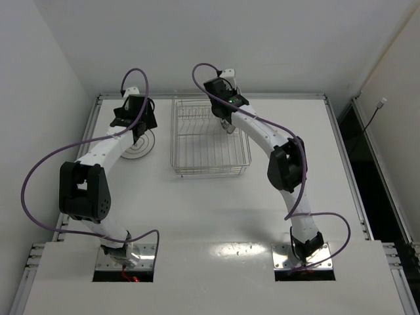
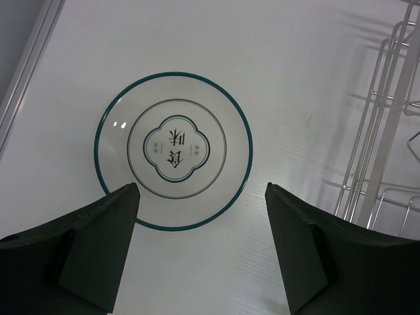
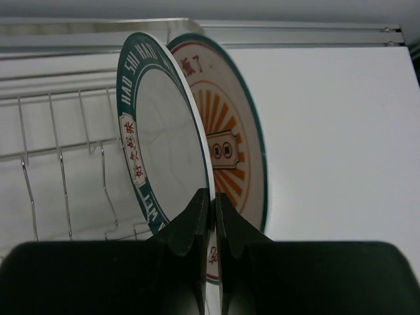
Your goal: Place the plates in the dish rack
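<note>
The right pincer (image 3: pixel 212 197) clenches the glossy teal-rimmed plate (image 3: pixel 164 144) upright by the silver wire dish rack (image 3: pixel 65 152); the left pincer (image 2: pixel 201 190) gapes above the round ringed plate (image 2: pixel 174 149).

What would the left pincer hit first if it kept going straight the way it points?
Most likely the ringed plate, lying flat on the table below the open left pincer. How far off is unclear.

Ringed plate (image 2: pixel 174 151) lies flat under the wide-spread left hand (image 2: pixel 202 189); seemingly the dish rack (image 2: pixel 384 151) at right
</note>
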Controlling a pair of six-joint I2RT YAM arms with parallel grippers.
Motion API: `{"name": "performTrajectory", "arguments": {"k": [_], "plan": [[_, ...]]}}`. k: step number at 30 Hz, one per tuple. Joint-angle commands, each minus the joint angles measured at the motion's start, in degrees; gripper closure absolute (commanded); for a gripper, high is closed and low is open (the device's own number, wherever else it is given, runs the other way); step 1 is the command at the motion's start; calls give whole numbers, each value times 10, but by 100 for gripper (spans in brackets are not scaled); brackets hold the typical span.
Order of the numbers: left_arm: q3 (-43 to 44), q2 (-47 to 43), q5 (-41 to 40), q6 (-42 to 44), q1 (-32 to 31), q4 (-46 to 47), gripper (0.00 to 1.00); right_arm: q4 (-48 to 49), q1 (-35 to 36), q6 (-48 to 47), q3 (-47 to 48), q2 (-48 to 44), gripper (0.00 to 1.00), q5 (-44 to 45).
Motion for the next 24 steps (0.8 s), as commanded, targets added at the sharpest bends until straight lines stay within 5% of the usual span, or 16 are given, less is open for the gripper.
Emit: {"name": "performTrajectory", "arguments": {"k": [1,10,18,24], "plan": [[3,-6,-2,-3,1,17,25,6,-4,10,22,6,98,-34],[8,42,19,14,1,11,18,-31,4,23,-62,-119,58,-95],[27,114,27,34,1,-5,18,70,69,50,-424,-459,49,-243],[48,162,27,47,1,-24,18,60,114,100,-578,-591,48,-288]]}}
